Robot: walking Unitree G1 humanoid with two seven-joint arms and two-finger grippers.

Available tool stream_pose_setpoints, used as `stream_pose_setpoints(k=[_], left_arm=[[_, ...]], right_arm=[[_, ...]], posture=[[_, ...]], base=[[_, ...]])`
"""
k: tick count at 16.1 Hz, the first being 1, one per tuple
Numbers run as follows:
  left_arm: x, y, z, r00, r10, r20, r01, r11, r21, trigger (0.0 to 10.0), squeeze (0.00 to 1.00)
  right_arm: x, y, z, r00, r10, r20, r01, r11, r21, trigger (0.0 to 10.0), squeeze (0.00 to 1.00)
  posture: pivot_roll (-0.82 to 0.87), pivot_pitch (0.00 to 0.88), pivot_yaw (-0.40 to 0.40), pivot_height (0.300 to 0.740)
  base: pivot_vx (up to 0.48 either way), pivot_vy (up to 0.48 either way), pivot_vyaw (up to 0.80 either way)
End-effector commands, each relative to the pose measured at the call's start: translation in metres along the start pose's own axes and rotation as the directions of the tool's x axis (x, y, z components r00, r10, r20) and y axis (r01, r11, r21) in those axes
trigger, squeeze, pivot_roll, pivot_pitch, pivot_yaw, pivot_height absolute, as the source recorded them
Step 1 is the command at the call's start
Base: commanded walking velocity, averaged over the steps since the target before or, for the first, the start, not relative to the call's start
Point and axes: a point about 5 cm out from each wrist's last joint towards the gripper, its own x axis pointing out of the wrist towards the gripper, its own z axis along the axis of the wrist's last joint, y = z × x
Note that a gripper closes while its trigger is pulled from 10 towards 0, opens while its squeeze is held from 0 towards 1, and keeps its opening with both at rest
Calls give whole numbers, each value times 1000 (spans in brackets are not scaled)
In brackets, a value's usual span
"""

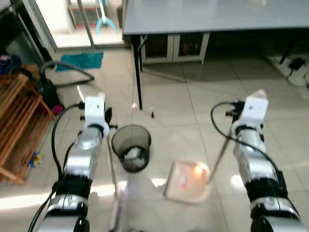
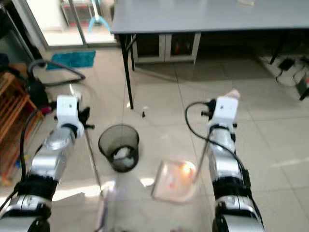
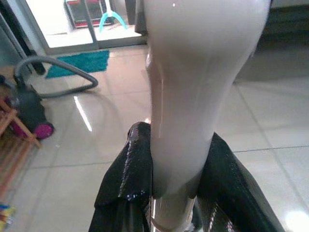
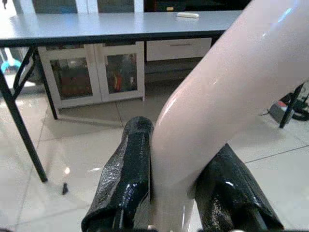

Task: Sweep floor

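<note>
Pale glossy tiles ran ahead of us to a grey table [image 1: 212,19] with white glass-door cabinets [image 1: 176,46] beneath it. A vacuum cleaner [image 1: 48,89] and a teal mat [image 1: 82,60] lay near the bright doorway, and a wooden rack [image 1: 19,121] stood at our left.

Our left gripper [image 3: 169,188] was pinched around the pale handle of the broom [image 3: 198,72]; its two black fingers [image 3: 128,174] pressed on either side of the grip. From the head views the broom's thin shaft [image 1: 112,179] dropped from that hand toward the floor just beside the bin [image 1: 131,147], though its bristle end was a blur at the bottom edge.

Our right gripper [image 4: 169,193] was likewise clamped on the pale handle of the dustpan [image 4: 227,92]. The thin rod [image 1: 218,157] slanted down to the pinkish pan [image 1: 188,181], which sat on the tiles just right of the bin, a glare spot on it hiding what it carried.

The black mesh bin already held some whitish crumpled scraps [image 1: 133,154]. A small dark speck [image 1: 152,114] lay near the table leg [image 1: 138,82].

We judged ourselves at the collecting stage, broom and pan both in hand beside the bin. Next we would need to keep the pan flat and steady while drawing the broom toward its lip, or tip it over the bin if loaded.
</note>
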Motion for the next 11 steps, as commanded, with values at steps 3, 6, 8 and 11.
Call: stream_pose_setpoints(k=[3,6,8,11], left_arm=[[1,-16,10,997,-55,49,55,998,6,10000,0],[1,-18,10,996,-63,63,61,998,31,10000,0],[1,-19,12,995,-60,78,56,997,60,10000,0],[2,-21,14,994,-62,84,57,997,59,10000,0]], right_arm=[[2,-16,9,998,-39,48,41,999,-26,10000,0],[0,-15,10,998,-31,54,32,999,-28,10000,0],[-2,-11,8,999,-5,51,7,999,-40,10000,0],[-4,-3,7,998,20,52,-18,999,-36,10000,0]], posture=[[23,60,49,740],[24,65,49,740],[24,67,48,740],[24,67,52,740]], base=[[221,0,0],[0,0,0],[0,0,0],[0,-223,292]])
